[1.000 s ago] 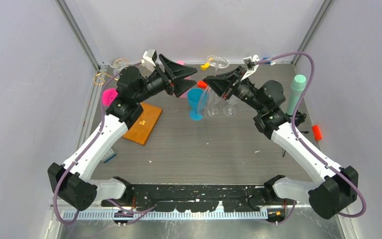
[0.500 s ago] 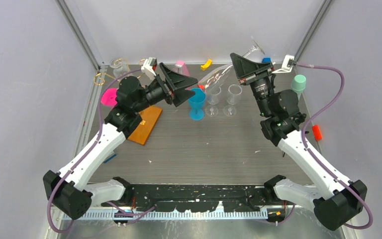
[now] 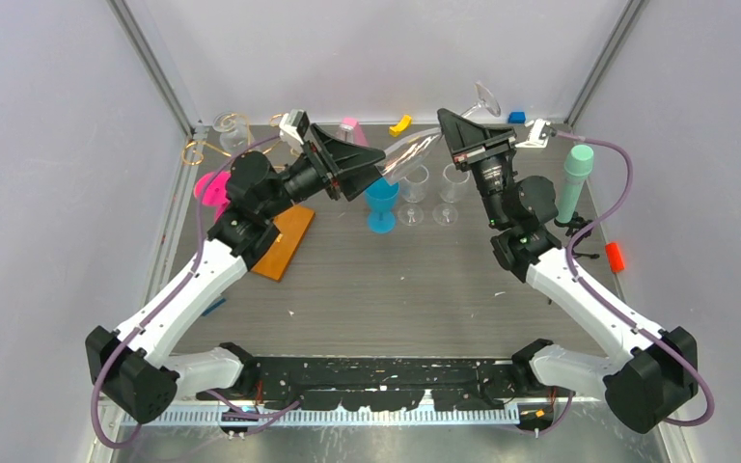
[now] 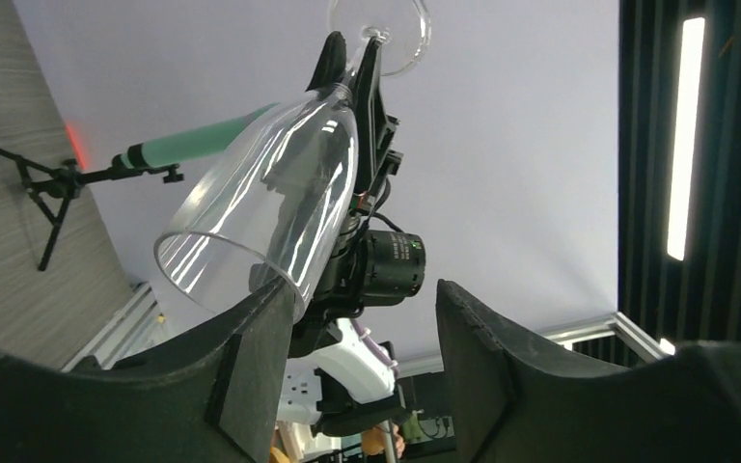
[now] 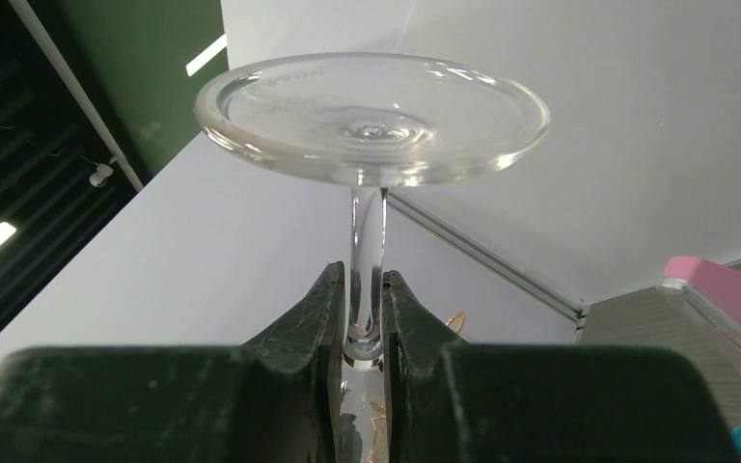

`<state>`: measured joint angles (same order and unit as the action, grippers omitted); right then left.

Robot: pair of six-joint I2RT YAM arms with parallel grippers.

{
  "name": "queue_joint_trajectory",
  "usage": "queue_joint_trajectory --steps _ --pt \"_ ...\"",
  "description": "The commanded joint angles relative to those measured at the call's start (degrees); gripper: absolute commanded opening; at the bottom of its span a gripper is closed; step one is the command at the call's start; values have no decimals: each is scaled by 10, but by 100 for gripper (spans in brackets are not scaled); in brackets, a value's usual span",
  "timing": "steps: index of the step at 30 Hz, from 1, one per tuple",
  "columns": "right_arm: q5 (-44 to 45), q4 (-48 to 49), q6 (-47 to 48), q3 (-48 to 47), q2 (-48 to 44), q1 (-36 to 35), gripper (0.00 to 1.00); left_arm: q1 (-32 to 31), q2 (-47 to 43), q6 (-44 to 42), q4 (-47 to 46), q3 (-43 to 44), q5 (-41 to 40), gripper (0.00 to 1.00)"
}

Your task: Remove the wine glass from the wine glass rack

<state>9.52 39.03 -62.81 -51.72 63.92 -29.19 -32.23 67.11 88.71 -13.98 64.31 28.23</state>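
The left arm (image 3: 188, 289) runs from its base up along the table's left side, elbow raised, wrist turned towards the middle at the far edge. The right arm (image 3: 579, 289) mirrors it on the other side, its wrist tipped up and back.

The right gripper (image 3: 463, 125) pinches the stem of the wine glass (image 3: 407, 152), fingers pressed tight on it just below the foot, as the right wrist view shows (image 5: 365, 299). The glass is in the air and tilted, with its foot up towards the back wall and its open bowl slanting down at the left gripper (image 3: 374, 166). It is well apart from the wine glass rack (image 3: 280, 241), whose orange-brown base lies partly under the left arm, gold curls showing at the far-left corner.

The left gripper's claw is spread. In the left wrist view the bowl's rim (image 4: 232, 260) meets the edge of one finger (image 4: 260, 338); whether they touch I cannot tell, and the gap between the fingers holds nothing.

On the table (image 3: 396, 280) below the bowl stand a blue goblet (image 3: 381, 203) and two clear glasses (image 3: 413, 193), side by side. A mint-green cylinder (image 3: 575, 178) stands just beside the right arm, with a small red piece (image 3: 616, 256) nearer the right wall. A pink metronome (image 3: 349, 125), a yellow piece (image 3: 400, 123) and a blue block (image 3: 516, 118) sit along the far edge.
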Motion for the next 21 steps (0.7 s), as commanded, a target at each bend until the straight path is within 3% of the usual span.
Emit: queue_joint_trajectory --steps 1,6,17,20,21 --pt "1 76 -18 -4 3 -14 0 -3 3 89 -130 -14 -16 55" --pt "-11 95 -18 0 17 -29 0 -5 26 113 -165 10 -23 43" --pt "15 72 -22 6 4 -39 0 -5 24 80 -171 18 -35 0" --pt "16 60 -21 4 2 -39 3 -5 17 54 -153 25 -37 0" --pt "17 56 -20 3 -1 -39 9 -5 15 43 -142 27 -38 0"
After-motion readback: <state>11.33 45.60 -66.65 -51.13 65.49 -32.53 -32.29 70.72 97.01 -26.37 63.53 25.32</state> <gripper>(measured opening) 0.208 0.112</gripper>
